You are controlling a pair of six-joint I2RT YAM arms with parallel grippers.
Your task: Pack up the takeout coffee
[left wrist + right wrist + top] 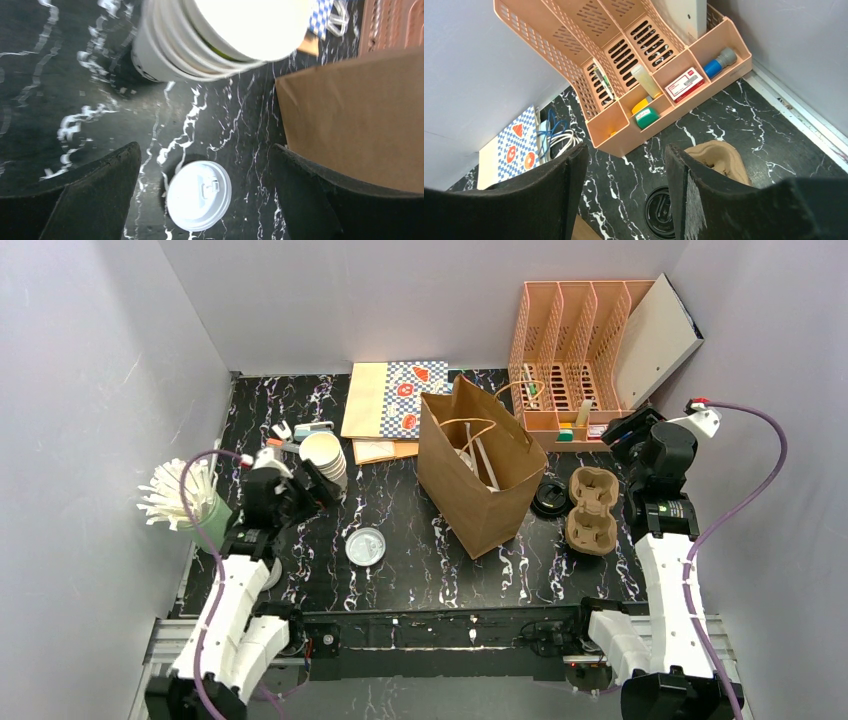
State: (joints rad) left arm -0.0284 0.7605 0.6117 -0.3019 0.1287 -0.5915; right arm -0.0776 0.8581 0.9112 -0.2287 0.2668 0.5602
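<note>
Paper should leave the stacked coffee cups (366,546) light but crushable; a gentle squeeze below their rims looks safest. They are on the table (420,575) near the paper bag (478,475), before the wide-spread left hand (205,150); the right hand (624,155) hangs parted, empty.

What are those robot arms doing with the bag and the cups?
They are packing takeout coffee, but right now neither arm holds anything. The left gripper is wide open above the table, next to the cup stack. A white lid lies on the table near it. The right gripper is open too, up over the carrier and a black lid. The bag stands open in the middle.
</note>
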